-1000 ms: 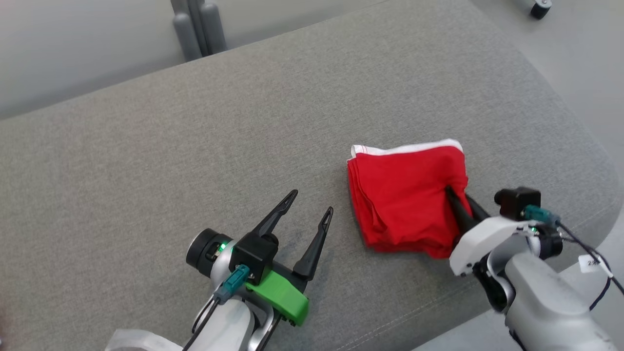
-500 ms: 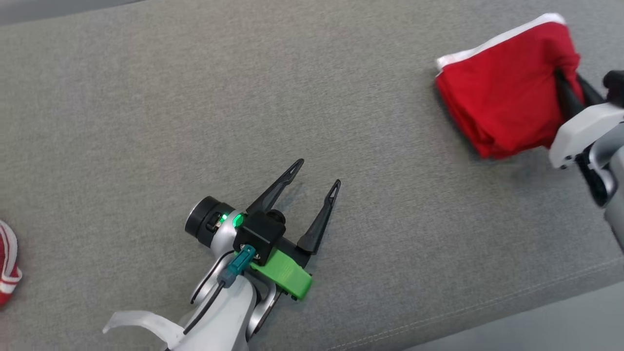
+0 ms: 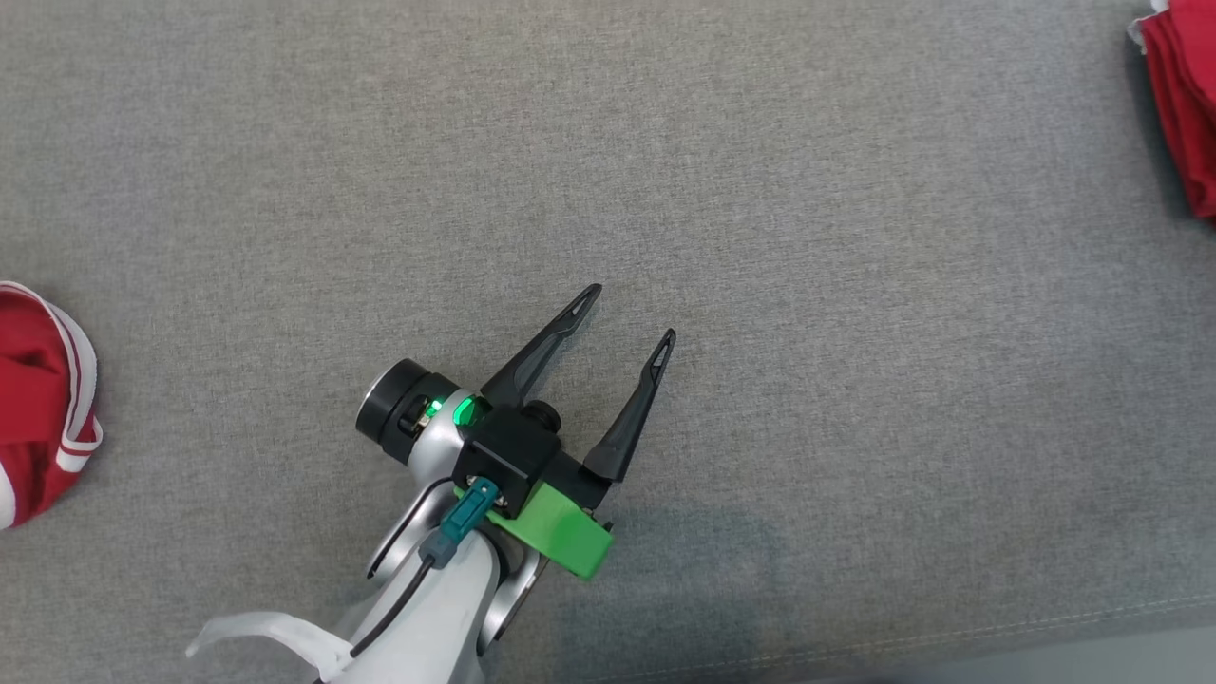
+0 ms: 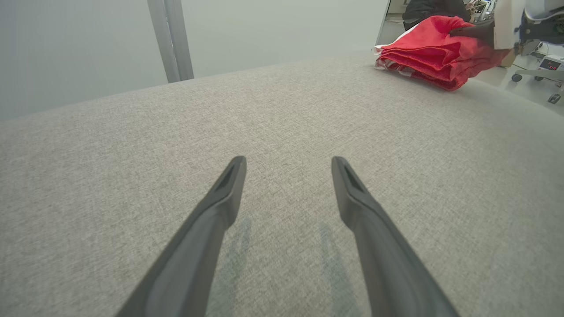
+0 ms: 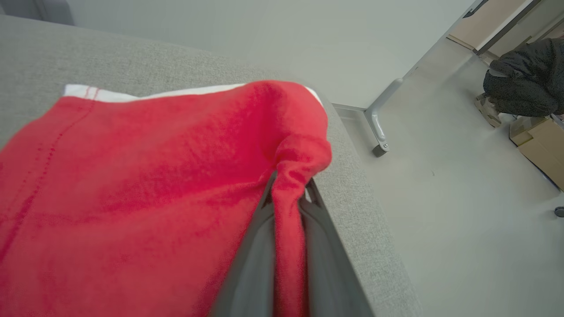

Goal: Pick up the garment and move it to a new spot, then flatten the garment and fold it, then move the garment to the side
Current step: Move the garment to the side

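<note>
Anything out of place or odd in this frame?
The folded red garment lies near the grey cushion's edge. One corner is bunched up where the right gripper pinches it, so the fold is not flat there. A second red garment with white stripes lies crumpled at the head view's left edge.

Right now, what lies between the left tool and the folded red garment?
Only bare grey cushion. In the left wrist view, the stretch from the open left tool to the folded red garment carries nothing, and the head view agrees.
</note>
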### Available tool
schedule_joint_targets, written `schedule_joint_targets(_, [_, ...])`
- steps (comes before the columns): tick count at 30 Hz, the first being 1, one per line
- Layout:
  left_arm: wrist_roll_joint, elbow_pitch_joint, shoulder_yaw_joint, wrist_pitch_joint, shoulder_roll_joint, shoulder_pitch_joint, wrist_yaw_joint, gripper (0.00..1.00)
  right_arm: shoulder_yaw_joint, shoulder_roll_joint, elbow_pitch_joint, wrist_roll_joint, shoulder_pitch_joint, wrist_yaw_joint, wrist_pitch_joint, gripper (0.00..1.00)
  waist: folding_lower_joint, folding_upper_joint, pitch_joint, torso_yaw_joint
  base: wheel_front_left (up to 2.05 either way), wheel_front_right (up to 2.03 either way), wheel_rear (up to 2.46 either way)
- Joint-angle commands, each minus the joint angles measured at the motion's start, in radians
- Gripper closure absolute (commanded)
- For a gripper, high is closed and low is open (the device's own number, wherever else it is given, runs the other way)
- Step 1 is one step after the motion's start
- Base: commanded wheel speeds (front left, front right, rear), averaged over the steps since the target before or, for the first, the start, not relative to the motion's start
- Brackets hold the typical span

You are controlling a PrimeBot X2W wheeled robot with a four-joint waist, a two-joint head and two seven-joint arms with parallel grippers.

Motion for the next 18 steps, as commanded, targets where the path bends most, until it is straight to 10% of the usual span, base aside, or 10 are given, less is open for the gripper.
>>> schedule_joint_targets(1, [0.011, -0.007, -0.001, 0.000, 0.008, -0.001, 0.003, 0.00, -0.018, -0.022, 0.017, -0.023, -0.032, -0.001, -0.003, 1.00, -0.0002, 0.0000, 0.032, 0.030, 0.00, 0.00, 0.00])
schedule_joint_targets(7, [0.004, -0.005, 0.001, 0.000, 0.010, 0.005, 0.003, 0.00, -0.066, -0.036, 0.067, -0.085, -0.076, -0.001, -0.003, 1.00, -0.0002, 0.0000, 0.040, 0.037, 0.00, 0.00, 0.00])
schedule_joint_targets(8, [0.003, -0.004, 0.000, 0.000, 0.010, 0.006, 0.003, 0.00, -0.084, -0.046, 0.073, -0.096, -0.087, -0.001, -0.003, 0.62, -0.0002, 0.0000, 0.041, 0.039, 0.00, 0.00, 0.00])
schedule_joint_targets(9, [0.003, -0.004, 0.000, 0.000, 0.010, 0.006, 0.003, 0.00, -0.084, -0.046, 0.073, -0.096, -0.087, -0.001, -0.003, 0.62, -0.0002, 0.0000, 0.041, 0.039, 0.00, 0.00, 0.00])
schedule_joint_targets(10, [0.001, -0.002, -0.001, 0.000, 0.010, 0.006, 0.003, 0.00, -0.104, -0.056, 0.082, -0.109, -0.093, -0.001, -0.003, 0.00, -0.0002, 0.0000, 0.042, 0.040, 0.00, 0.00, 0.00])
schedule_joint_targets(18, [-0.003, 0.010, 0.016, 0.000, 0.003, -0.002, 0.002, 0.00, -0.318, -0.043, -0.006, -0.252, -0.061, -0.001, -0.003, 0.00, -0.0002, 0.0000, 0.028, 0.047, 0.00, 0.00, 0.00])
